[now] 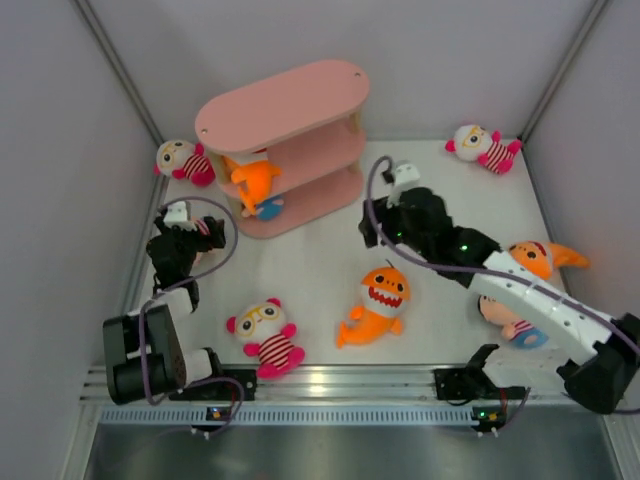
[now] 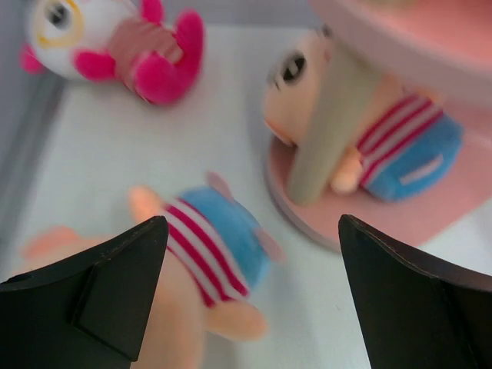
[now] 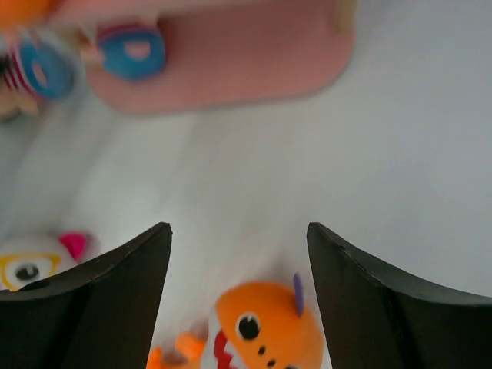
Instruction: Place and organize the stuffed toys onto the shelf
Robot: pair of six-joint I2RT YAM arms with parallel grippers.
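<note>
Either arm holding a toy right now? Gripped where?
Nothing held. Left gripper, jaws open, sits over a striped doll; right gripper, jaws open, above the orange shark.

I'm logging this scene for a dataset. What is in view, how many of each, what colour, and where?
shelf: one, pink, three tiers, far centre-left.
orange sharks: three; this one at the table centre, another on the shelf's middle tier, a third behind the right arm.
white-faced dolls: three, pink limbs, red stripes; left of the shelf, far right corner, near front left.
peach-faced striped dolls: three, blue; bottom tier, on the table below the left gripper, partly under the right arm.
table: one, white.
left gripper: black, open.
right gripper: black, open, between the shelf and the centre shark.
</note>
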